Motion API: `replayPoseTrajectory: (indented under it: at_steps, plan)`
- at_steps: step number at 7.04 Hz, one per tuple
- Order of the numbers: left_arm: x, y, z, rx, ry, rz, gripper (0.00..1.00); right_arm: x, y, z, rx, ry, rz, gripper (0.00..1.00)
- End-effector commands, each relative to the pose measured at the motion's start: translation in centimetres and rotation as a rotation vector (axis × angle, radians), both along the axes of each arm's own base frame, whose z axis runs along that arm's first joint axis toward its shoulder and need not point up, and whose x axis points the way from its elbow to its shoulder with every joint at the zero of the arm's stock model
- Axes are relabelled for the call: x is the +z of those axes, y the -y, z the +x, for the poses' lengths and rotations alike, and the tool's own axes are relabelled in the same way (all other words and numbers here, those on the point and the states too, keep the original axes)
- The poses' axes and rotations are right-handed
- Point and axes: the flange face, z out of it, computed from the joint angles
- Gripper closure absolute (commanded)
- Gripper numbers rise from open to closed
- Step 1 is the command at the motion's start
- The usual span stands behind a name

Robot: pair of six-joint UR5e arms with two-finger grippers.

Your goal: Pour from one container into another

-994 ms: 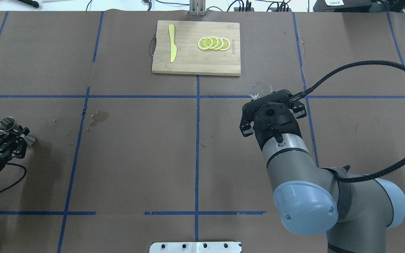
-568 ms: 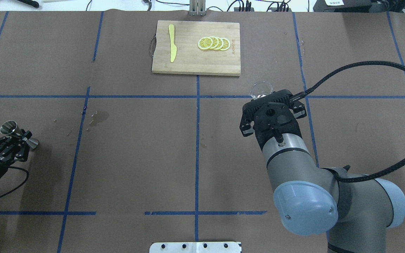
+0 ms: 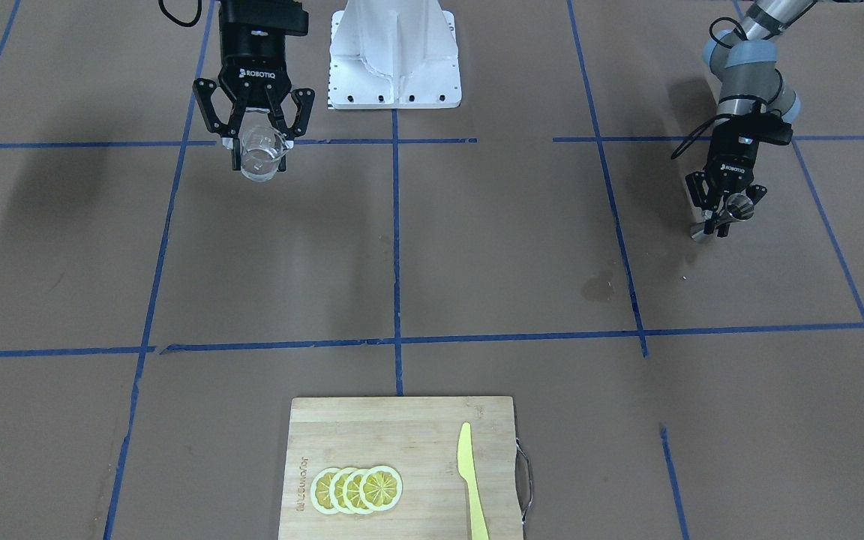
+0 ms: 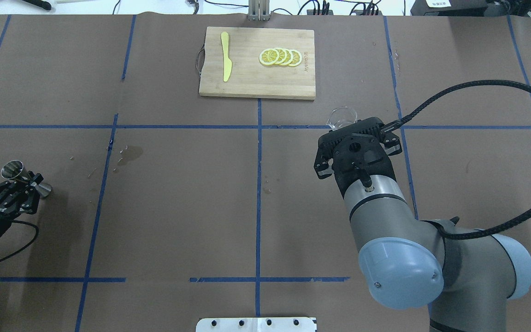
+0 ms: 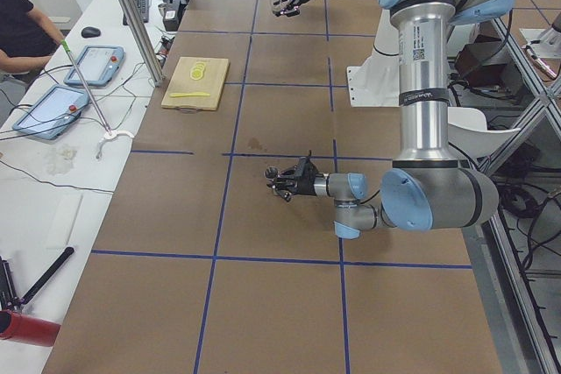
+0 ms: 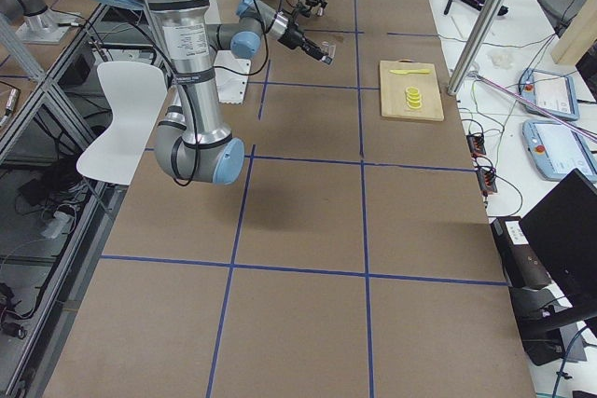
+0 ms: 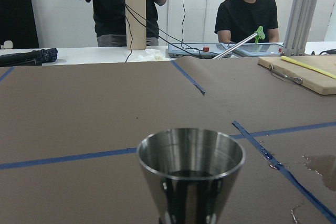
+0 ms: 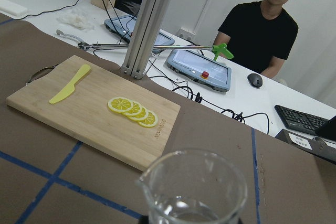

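Right jaws: clamped on the glass cup (image 3: 261, 156), one finger on each side of its wall. The cup is tilted toward its pouring lip, which is turned toward the robot's left, and it is held above the tabletop (image 3: 477, 247). Whether anything is in it cannot be told.

Left jaws: closed on the narrow waist of the jigger (image 3: 732, 208), open mouth uppermost. The jigger sits low at the robot's far left. Whether its lower cone touches the paper cannot be told, and the inside of the upper cone reads dark.

Cup and jigger are well apart — cup on the robot's right half, jigger near the left end.

Surface: brown paper over the whole tabletop, marked into large squares with blue tape (image 3: 396, 247). A dark damp stain (image 3: 597, 287) and a few small spots lie by a tape line, between the jigger and the centre. A white mounting plate (image 3: 394, 52) sits at the robot's base. At the far middle lies a wooden cutting board (image 3: 402, 427) with a metal loop handle. On it are four overlapping lemon slices (image 3: 357, 489) and a yellow knife (image 3: 469, 480), apart from each other.

Room: beyond the far edge is a white bench (image 8: 231, 98) with tablets, cables, a mouse and a keyboard, and an aluminium post (image 8: 144, 24) — a person in a black shirt (image 8: 260, 32) sits behind it.
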Motion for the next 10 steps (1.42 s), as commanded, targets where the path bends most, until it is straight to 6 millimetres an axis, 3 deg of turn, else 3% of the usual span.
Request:
replayPoseTrajectory:
  at_steps: [1, 5, 6, 8, 10]
  plan:
    - [0.0, 0.0, -0.1, -0.025, -0.002, 0.004, 0.0, -0.1, 0.0, 0.0, -0.001, 0.003, 0.0, 0.92]
    - [0.2, -0.7, -0.2, -0.007, -0.005, 0.006, 0.0, -0.1, 0.0, 0.1, -0.001, 0.004, 0.0, 0.92]
    - [0.8, -1.1, -1.4, -0.004, 0.007, 0.003, 0.0, -0.1, 0.0, 0.1, -0.001, 0.004, 0.0, 0.92]
    - [-0.5, -2.9, -5.9, 0.087, 0.001, -0.006, 0.0, -0.2, 0.0, 0.1, -0.001, 0.006, 0.0, 0.92]
    - [-1.3, -3.7, -5.8, 0.194, -0.009, -0.013, 0.01, -0.1, -0.1, 0.0, -0.003, 0.004, 0.0, 0.92]
